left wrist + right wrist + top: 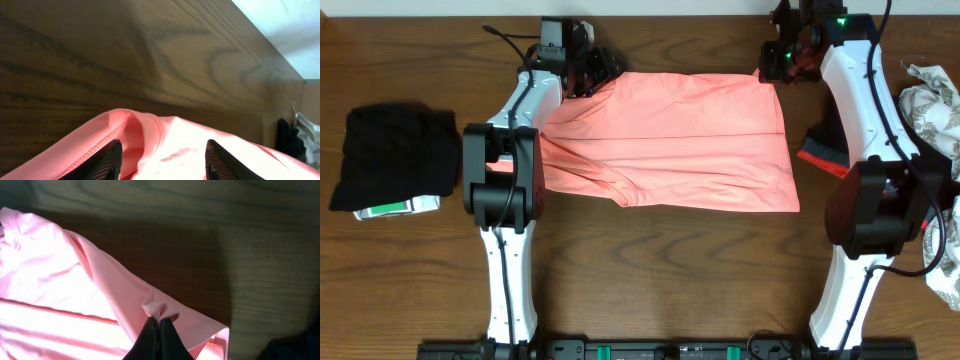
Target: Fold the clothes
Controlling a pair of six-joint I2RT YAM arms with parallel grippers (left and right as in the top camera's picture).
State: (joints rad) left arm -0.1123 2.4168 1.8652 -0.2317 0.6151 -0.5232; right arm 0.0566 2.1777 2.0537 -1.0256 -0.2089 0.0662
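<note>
The salmon-pink T-shirt (670,140) lies spread across the middle of the table, plain side up, with a fold along its front left. My left gripper (592,72) is at the shirt's back left corner; in the left wrist view its fingers (162,160) are open with pink cloth (165,140) between them. My right gripper (772,68) is at the shirt's back right corner; in the right wrist view its fingers (158,330) are shut on a pinched ridge of the shirt's edge (159,309). No gold lettering shows.
A folded black garment (392,155) lies at the far left on a white-and-green thing (400,208). A dark garment with a red edge (825,150) lies right of the shirt. Patterned white cloth (935,100) lies at the far right edge.
</note>
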